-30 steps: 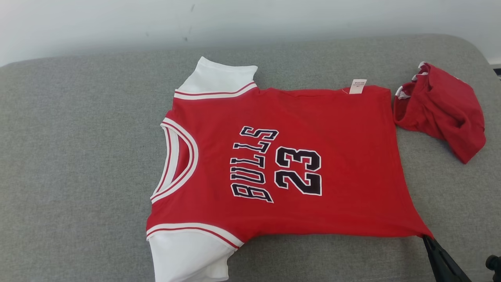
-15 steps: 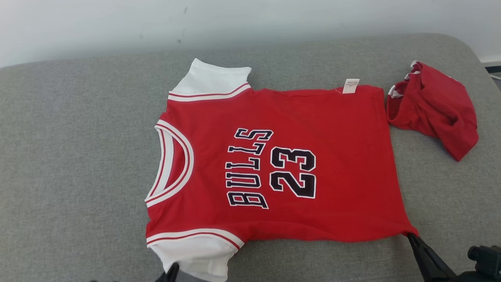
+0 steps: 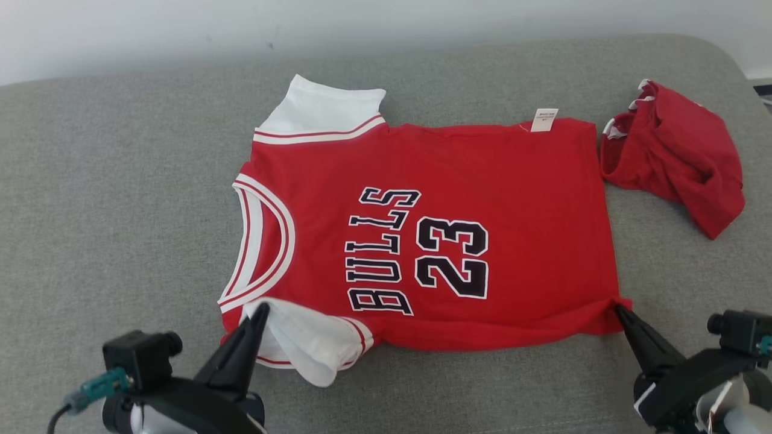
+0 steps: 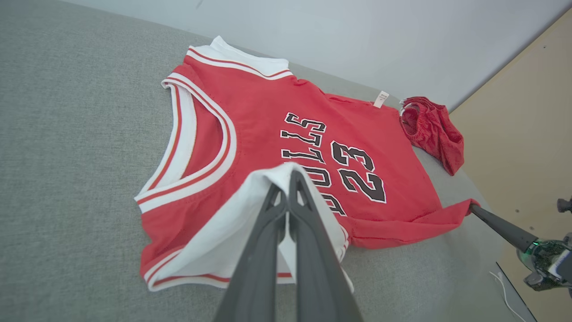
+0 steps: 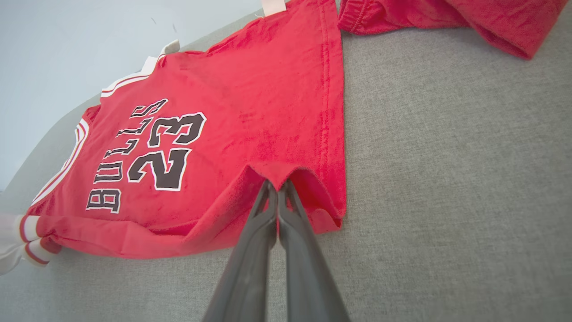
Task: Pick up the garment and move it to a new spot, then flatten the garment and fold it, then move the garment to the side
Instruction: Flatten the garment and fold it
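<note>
The garment (image 3: pixel 458 181) is a red jersey with white sleeves and black "BULLS 23" print, lying across the grey cushion (image 3: pixel 120 181) with its collar to the left. My left gripper (image 3: pixel 260 308) is shut on the near white sleeve (image 4: pixel 250 210), lifted and folded inward over the shirt. At the jersey's near hem corner (image 5: pixel 279 174), my right gripper (image 3: pixel 618 310) is shut on the cloth, which is raised and pulled inward. The near edge of the jersey (image 5: pixel 134 241) rolls over between the two grips.
A crumpled pair of red shorts (image 3: pixel 681 157) lies at the cushion's far right, just past the jersey's hem. A pale wall (image 3: pixel 362 24) runs behind the cushion. A beige panel (image 4: pixel 527 112) stands to the right in the left wrist view.
Both grippers have come further up the head view, carrying the near sleeve and hem corner inward over the jersey. The near edge has lifted and rolled. The head camera has shifted slightly.
</note>
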Controlling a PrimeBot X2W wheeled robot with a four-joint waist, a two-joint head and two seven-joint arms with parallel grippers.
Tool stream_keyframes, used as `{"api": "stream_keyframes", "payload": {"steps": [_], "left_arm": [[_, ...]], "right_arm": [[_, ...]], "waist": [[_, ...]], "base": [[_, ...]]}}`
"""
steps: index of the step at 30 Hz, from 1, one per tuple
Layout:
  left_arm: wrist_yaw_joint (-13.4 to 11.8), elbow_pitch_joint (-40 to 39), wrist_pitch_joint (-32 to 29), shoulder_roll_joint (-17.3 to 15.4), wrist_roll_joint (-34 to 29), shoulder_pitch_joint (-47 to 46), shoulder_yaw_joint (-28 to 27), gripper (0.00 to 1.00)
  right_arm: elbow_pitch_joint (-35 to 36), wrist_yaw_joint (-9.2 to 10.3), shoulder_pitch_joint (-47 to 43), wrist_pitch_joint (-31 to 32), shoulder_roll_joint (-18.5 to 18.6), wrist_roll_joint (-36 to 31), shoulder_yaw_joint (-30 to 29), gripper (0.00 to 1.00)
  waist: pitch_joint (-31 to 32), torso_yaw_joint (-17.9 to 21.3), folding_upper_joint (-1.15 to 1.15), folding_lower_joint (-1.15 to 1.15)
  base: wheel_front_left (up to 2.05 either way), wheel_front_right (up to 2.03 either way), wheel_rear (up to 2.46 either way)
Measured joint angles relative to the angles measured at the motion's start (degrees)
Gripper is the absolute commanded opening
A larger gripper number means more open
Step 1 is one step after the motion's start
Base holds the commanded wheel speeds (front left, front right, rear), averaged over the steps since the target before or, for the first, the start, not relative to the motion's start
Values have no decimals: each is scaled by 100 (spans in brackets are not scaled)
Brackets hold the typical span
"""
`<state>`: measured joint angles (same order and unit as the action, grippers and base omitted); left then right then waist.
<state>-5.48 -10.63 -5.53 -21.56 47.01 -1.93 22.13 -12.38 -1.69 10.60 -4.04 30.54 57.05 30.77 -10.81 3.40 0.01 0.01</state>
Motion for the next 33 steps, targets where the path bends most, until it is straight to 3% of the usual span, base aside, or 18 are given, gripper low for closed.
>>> {"api": "stream_keyframes", "payload": {"steps": [8, 20, 33], "left_arm": [[37, 605, -43, 172, 33, -842, -165, 0], [97, 1736, -40, 363, 21, -1976, -254, 0], [314, 2755, 119, 542, -118, -2626, -105, 0]], "right_arm": [[-508, -187, 829, 355, -138, 110, -12, 0], [-1362, -320, 1815, 656, -439, 154, 9, 0], [-2117, -437, 2204, 641, -670, 154, 100, 0]], "waist": [[-258, 4, 0, 0], [-706, 33, 1, 1], [-823, 83, 0, 0]], "base": [[0, 0, 0], [0, 0, 0], [0, 0, 0]]}}
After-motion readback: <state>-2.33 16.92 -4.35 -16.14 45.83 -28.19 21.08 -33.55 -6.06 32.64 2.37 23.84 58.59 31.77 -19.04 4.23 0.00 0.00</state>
